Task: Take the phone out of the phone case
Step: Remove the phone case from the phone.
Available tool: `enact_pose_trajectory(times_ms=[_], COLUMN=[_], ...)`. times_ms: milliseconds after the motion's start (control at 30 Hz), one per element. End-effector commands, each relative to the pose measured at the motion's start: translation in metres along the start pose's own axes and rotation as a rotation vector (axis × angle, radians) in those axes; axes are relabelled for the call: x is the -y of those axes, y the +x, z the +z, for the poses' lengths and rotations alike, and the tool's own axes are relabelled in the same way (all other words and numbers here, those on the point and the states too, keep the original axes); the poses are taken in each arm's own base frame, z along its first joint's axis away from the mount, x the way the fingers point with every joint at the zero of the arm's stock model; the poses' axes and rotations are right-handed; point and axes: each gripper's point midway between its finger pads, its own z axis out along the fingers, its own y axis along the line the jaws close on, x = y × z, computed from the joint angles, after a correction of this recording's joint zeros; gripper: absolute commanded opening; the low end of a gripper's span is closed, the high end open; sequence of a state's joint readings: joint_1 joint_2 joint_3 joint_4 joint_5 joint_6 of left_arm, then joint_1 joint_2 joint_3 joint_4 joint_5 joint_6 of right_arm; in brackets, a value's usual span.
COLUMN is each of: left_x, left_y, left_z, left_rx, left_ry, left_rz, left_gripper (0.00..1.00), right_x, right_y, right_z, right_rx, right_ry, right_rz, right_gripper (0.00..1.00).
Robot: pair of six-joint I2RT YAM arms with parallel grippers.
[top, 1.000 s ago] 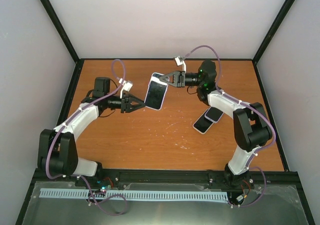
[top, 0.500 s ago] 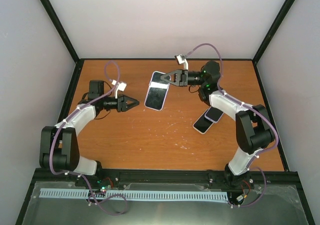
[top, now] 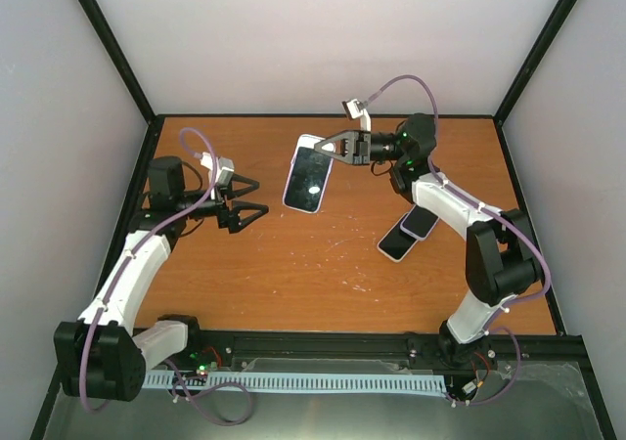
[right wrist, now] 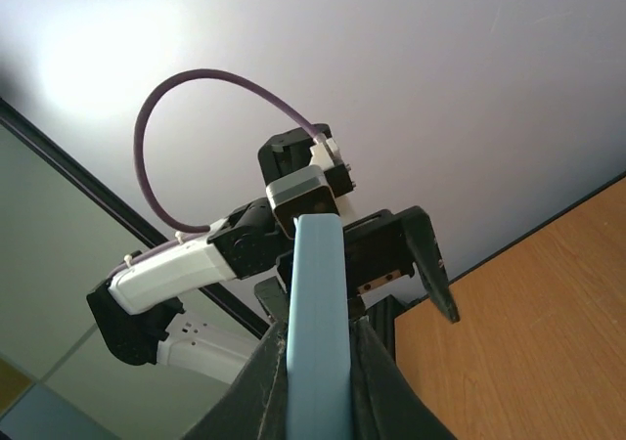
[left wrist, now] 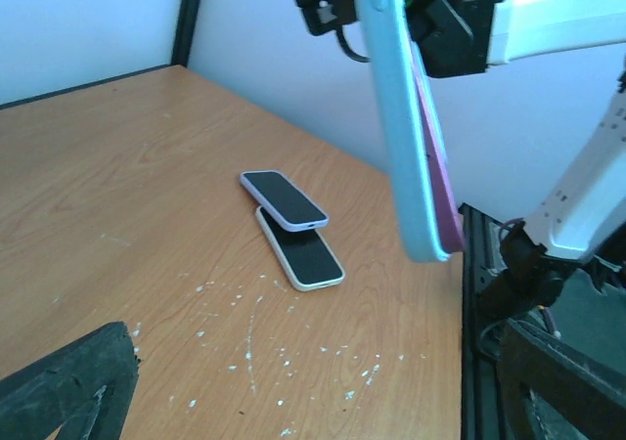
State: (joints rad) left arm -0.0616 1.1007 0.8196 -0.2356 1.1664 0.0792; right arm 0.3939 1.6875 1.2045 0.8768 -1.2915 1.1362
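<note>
The phone in its light-blue phone case (top: 307, 174) hangs in the air over the back of the table, screen towards the camera. My right gripper (top: 321, 149) is shut on its upper end. In the right wrist view the case's edge (right wrist: 318, 313) stands between the dark fingers (right wrist: 262, 386). My left gripper (top: 260, 196) is open wide, empty, and a short way left of the phone. The left wrist view shows the case edge-on (left wrist: 403, 137) with a pink strip along its front, and only that gripper's fingertips (left wrist: 68, 386) at the bottom corners.
Two more phones (top: 407, 235) lie overlapping on the wooden table (top: 293, 274) right of centre, the upper one (left wrist: 284, 198) across the lower one (left wrist: 303, 254). White specks are scattered in front of them. Black frame posts and pale walls close in the table.
My left gripper has come off the phone's left edge, drawn back to the left and opened wide. The right gripper keeps its hold and has raised the phone slightly.
</note>
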Motion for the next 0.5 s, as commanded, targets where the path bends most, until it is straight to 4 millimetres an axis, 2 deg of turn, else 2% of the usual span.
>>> enact_pose_trajectory(times_ms=[0,100,467], left_x=[0.022,0.023,0.019], left_y=[0.001,0.001,-0.016], left_z=[0.000,0.003,0.017], left_rx=[0.007,0.001,0.008], left_ry=[0.141,0.186,0.171], left_rz=[0.005,-0.046,-0.076], left_gripper=[1.00,1.00,1.00], right_x=[-0.018,-0.018,-0.019], right_y=[-0.020,-0.023,-0.021], right_z=[0.001,0.002,0.008], right_rx=[0.030,0.033,0.025], right_ry=[-0.011,-0.013,-0.025], right_rz=[-0.095,-0.098,-0.099], right_gripper=[0.03,0.03,0.03])
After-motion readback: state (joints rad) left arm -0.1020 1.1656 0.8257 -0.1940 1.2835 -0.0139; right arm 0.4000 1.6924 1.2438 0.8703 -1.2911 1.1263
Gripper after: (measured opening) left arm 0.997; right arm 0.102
